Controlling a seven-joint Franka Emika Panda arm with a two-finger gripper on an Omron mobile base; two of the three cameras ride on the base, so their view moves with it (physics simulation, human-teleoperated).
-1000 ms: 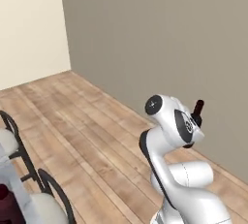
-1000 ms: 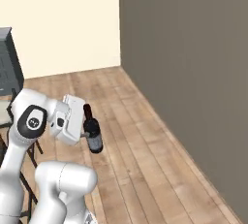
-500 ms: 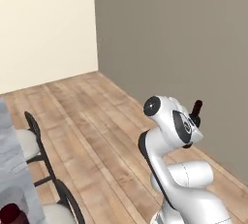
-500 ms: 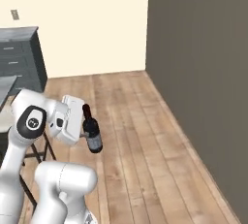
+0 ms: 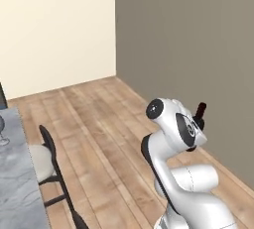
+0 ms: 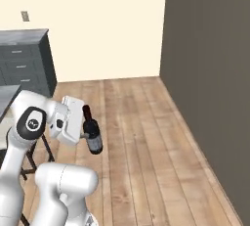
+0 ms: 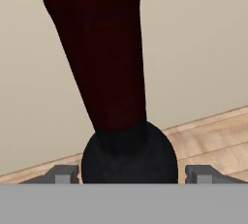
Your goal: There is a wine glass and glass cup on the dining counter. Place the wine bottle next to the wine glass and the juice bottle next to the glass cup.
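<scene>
At 9 o'clock the veined marble tabletop [image 5: 15,173] carries the clear stemmed wine glass [image 5: 2,131]; rightward, the claw [image 6: 82,131] clamps the slim dark wine bottle [image 6: 92,132]. Since before, the cameras have swung, revealing grey cabinets [image 6: 24,63]

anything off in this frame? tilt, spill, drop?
Nothing spilled or dropped. The wine bottle is in the gripper, carried in the air over the wood floor with its neck leaning slightly, which looks normal for transport. The wine glass stands upright on the dining counter.
</scene>
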